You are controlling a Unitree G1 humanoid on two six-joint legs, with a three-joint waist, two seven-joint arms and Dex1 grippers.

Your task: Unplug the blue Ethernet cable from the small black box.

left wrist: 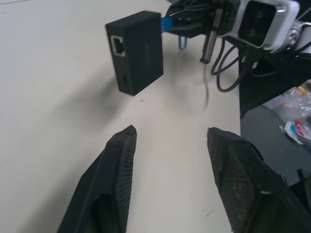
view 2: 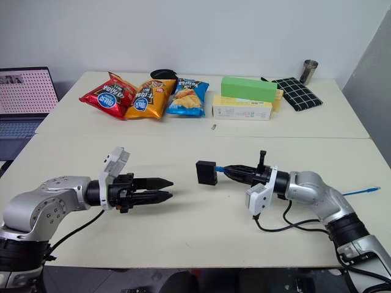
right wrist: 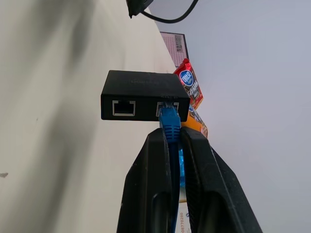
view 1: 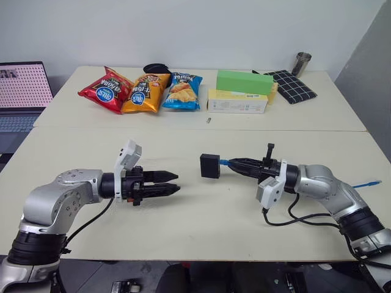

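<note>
Box lifted by its plugged cable.
The blue Ethernet cable (right wrist: 170, 127) mostly hides between the right gripper (right wrist: 170, 138) fingers pinching it; small black box (view 1: 209, 165) dangles; left gripper (view 1: 171, 183) parted, empty.

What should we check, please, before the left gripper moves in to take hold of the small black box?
1. Right gripper shut on the blue Ethernet cable just behind its plug: ok.
2. Plug out of the small black box: not ok, it is seated in the port.
3. Left gripper open enough to take the box: ok, its fingers stand apart.
4. Left gripper on the box: not ok, there is a gap of bare table between them.
5. Box resting on the table: not ok, it hangs from the plug, above the surface.
6. Plug's latch pressed: cannot tell.
</note>
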